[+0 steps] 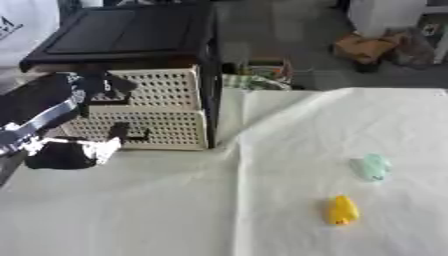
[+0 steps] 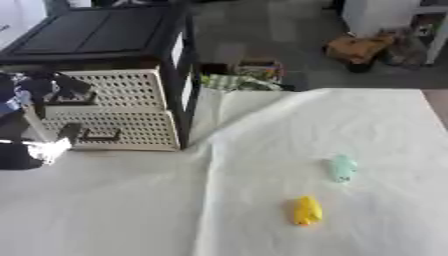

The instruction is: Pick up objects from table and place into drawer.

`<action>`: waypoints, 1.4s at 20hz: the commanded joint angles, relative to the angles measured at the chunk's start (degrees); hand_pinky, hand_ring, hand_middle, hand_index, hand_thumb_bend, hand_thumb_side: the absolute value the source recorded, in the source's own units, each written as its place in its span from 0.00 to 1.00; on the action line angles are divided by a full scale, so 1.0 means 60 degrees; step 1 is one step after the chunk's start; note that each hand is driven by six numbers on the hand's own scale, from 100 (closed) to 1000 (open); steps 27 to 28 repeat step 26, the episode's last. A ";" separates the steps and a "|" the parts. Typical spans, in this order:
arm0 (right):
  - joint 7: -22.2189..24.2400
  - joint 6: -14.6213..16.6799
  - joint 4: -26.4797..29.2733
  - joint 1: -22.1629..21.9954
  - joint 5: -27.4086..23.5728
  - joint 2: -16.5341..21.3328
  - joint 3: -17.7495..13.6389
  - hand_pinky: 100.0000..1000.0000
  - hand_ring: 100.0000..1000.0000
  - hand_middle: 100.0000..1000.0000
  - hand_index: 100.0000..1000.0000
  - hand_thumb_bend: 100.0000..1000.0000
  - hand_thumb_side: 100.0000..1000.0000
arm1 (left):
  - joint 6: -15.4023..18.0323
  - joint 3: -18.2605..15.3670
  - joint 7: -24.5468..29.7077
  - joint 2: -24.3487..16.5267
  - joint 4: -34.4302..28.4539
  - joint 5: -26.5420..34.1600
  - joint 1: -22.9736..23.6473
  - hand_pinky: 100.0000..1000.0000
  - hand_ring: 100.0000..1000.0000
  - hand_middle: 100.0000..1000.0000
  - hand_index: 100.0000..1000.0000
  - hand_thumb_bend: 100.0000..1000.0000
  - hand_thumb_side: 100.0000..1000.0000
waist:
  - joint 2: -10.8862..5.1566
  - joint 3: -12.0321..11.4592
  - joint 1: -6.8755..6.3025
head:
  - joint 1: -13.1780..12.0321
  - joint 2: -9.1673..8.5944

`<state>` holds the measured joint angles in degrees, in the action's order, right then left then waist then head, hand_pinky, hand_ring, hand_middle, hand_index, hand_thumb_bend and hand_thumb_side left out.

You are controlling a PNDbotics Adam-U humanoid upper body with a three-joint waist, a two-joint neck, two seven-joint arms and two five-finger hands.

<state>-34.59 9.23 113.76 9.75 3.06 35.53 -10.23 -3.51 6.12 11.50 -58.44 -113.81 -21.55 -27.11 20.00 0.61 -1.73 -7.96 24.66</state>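
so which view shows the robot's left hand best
The left eye view: the left hand shows with its arm in front of the drawer unit. In the right eye view the picture's left edge cuts it, so only a part shows.

You had open cloth all around the yellow object (image 1: 342,210) and the pale green one (image 1: 372,167), both well apart from the drawer unit (image 1: 157,107). Your left hand (image 1: 74,150) crowded the drawer fronts, in front of the lower handle (image 1: 131,134).

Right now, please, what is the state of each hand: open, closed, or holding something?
Left hand: at the drawer unit; open.
Right hand: not in view.
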 commanded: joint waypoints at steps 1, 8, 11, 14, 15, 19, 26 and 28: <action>-0.0026 -0.0034 0.0138 -0.0022 -0.0099 0.0135 -0.0152 0.51 0.56 0.24 0.65 0.28 0.77 | 0.0275 -0.0371 -0.0443 -0.0138 -0.0131 0.0259 0.0004 0.31 0.63 0.68 0.87 0.01 0.34 | -0.0276 -0.0028 0.0038 | 0.0027 0.0099; -0.0065 -0.0029 0.0138 -0.0132 -0.0137 0.0090 -0.0207 0.51 0.56 0.25 0.65 0.27 0.77 | 0.1140 -0.1097 -0.1415 0.0556 -0.0131 0.1026 0.0008 0.22 0.51 0.58 0.80 0.00 0.17 | -0.0424 -0.0095 0.0138 | 0.0143 0.0200; -0.0091 -0.0011 0.0138 -0.0162 -0.0143 0.0067 -0.0223 0.52 0.56 0.25 0.65 0.27 0.77 | 0.1581 -0.1252 -0.1857 0.1045 -0.0131 0.1464 0.0036 0.19 0.46 0.54 0.77 0.00 0.17 | -0.0454 -0.0115 0.0197 | 0.0194 0.0248; -0.0118 0.0002 0.0138 -0.0196 -0.0143 0.0034 -0.0242 0.52 0.56 0.25 0.65 0.27 0.78 | 0.2040 -0.1299 -0.2316 0.1615 -0.0131 0.1923 0.0194 0.16 0.43 0.51 0.75 0.00 0.20 | -0.0473 -0.0138 0.0255 | 0.0244 0.0296; -0.0133 0.0011 0.0138 -0.0202 -0.0143 0.0026 -0.0250 0.52 0.56 0.25 0.65 0.27 0.78 | 0.2190 -0.1280 -0.2466 0.1819 -0.0131 0.2073 0.0255 0.15 0.42 0.50 0.74 0.00 0.22 | -0.0479 -0.0138 0.0274 | 0.0255 0.0306; -0.0146 0.0037 0.0138 -0.0219 -0.0151 -0.0018 -0.0252 0.52 0.56 0.25 0.65 0.27 0.78 | 0.2817 -0.1116 -0.3094 0.2557 -0.0131 0.2700 0.0429 0.15 0.40 0.48 0.72 0.00 0.34 | -0.0502 -0.0143 0.0346 | 0.0277 0.0341; -0.0090 0.0075 0.0138 -0.0167 -0.0249 -0.0025 -0.0230 0.52 0.56 0.26 0.65 0.27 0.79 | 0.4490 -0.0221 -0.4038 0.3884 -0.0131 0.4621 0.0828 0.22 0.43 0.50 0.73 0.00 0.57 | -0.0584 -0.0144 0.0403 | 0.0316 0.0424; -0.0090 0.0075 0.0138 -0.0167 -0.0249 -0.0025 -0.0230 0.52 0.56 0.26 0.65 0.27 0.79 | 0.4490 -0.0221 -0.4038 0.3884 -0.0131 0.4621 0.0828 0.22 0.43 0.50 0.73 0.00 0.57 | -0.0584 -0.0144 0.0403 | 0.0316 0.0424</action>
